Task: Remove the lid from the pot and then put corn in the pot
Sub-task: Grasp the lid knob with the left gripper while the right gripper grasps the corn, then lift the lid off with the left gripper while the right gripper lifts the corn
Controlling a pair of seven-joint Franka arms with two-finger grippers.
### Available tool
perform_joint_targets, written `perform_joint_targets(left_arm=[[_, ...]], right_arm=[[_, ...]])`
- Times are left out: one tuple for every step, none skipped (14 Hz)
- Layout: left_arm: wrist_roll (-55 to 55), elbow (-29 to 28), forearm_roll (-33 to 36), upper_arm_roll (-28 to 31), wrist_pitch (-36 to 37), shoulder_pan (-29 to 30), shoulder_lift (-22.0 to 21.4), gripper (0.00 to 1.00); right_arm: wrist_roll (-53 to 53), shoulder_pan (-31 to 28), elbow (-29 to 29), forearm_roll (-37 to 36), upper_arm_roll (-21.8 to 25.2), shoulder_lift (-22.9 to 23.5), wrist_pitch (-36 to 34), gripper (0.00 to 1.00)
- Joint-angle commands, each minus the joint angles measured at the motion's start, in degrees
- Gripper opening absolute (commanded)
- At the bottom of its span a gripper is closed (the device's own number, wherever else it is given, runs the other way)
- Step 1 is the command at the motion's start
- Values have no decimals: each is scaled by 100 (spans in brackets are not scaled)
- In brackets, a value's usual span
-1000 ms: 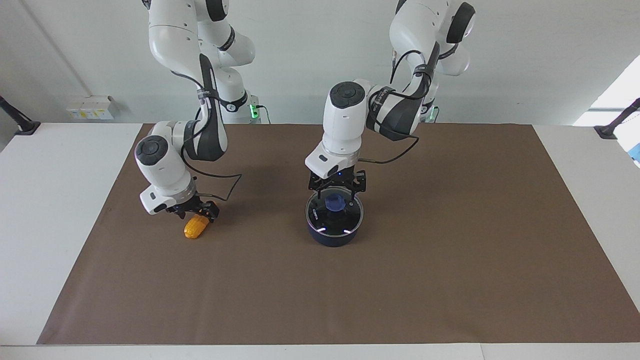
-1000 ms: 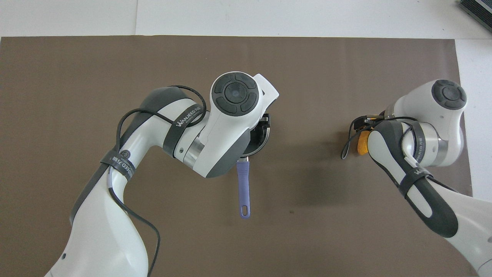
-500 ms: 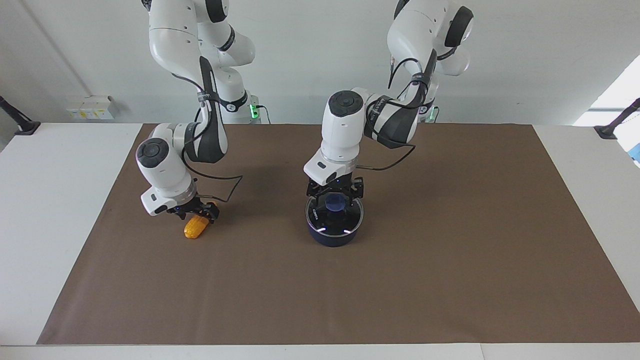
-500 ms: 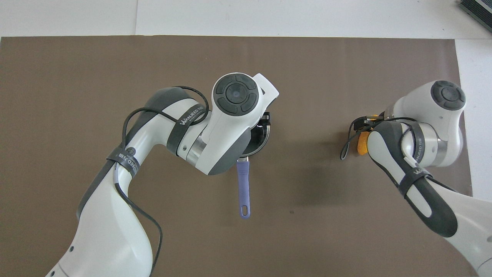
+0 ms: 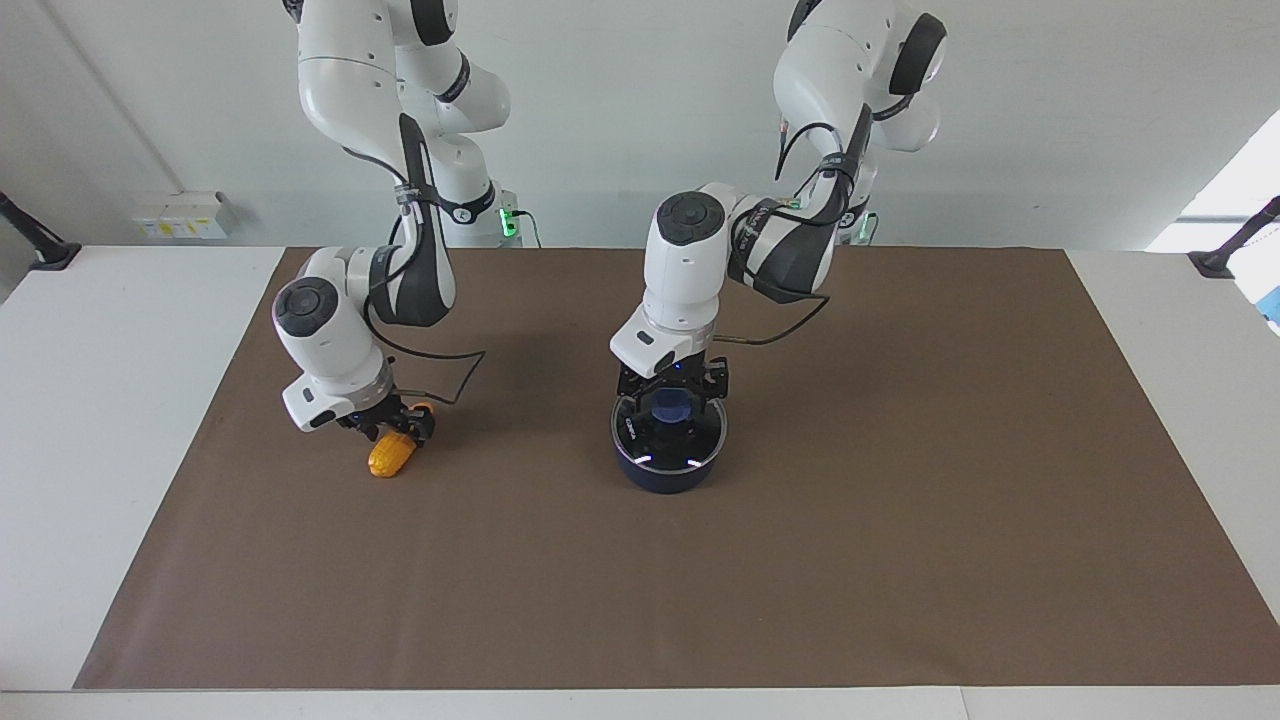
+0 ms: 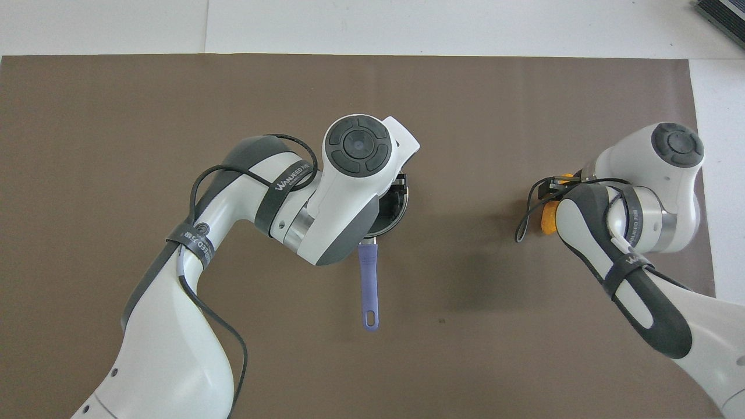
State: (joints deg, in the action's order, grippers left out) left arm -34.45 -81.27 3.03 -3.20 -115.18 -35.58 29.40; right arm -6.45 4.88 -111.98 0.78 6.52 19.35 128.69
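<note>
The navy pot (image 5: 667, 474) stands mid-mat with the glass lid (image 5: 690, 447) on it; its blue handle (image 6: 368, 285) points toward the robots. My left gripper (image 5: 672, 398) is low over the lid, open, with a finger on each side of the blue knob (image 5: 672, 406). The orange-yellow corn (image 5: 389, 458) lies on the mat toward the right arm's end of the table. My right gripper (image 5: 394, 428) is down on the corn's middle. In the overhead view my left wrist hides most of the lid, and the right arm covers part of the corn (image 6: 547, 220).
The brown mat (image 5: 900, 520) covers most of the white table (image 5: 90, 400). Small white boxes (image 5: 180, 215) sit by the wall off the right arm's end. A dark object (image 6: 722, 14) lies off the mat at a corner of the overhead view.
My left gripper has come down closer around the lid's knob and its wrist has shifted slightly. My right gripper and the corn have hardly moved. The lid stays on the pot.
</note>
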Motion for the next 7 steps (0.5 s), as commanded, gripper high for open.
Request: perform_joint_targets(left_arm=[[-114, -117, 5, 21, -66, -2, -48, 72], [-123, -117, -73, 21, -66, 7, -48, 50], [-123, -126, -118, 30, -75, 24, -57, 29], [-115, -169, -118, 21, -75, 24, -66, 4], [-123, -170, -136, 30, -58, 33, -66, 0], [-115, -143, -153, 30, -49, 33, -66, 0], [-115, -134, -153, 30, -5, 33, -74, 0]], right_arm=[[-50, -66, -87, 46, -28, 34, 227, 79], [-50, -57, -78, 46, -28, 34, 227, 78], [-50, -66, -78, 46, -28, 34, 218, 75], [-50, -66, -78, 46, -28, 34, 227, 73], [-50, -66, -78, 54, -28, 34, 227, 67], [-41, -83, -78, 46, -28, 34, 227, 55], [-23, -92, -87, 46, -28, 34, 227, 33]])
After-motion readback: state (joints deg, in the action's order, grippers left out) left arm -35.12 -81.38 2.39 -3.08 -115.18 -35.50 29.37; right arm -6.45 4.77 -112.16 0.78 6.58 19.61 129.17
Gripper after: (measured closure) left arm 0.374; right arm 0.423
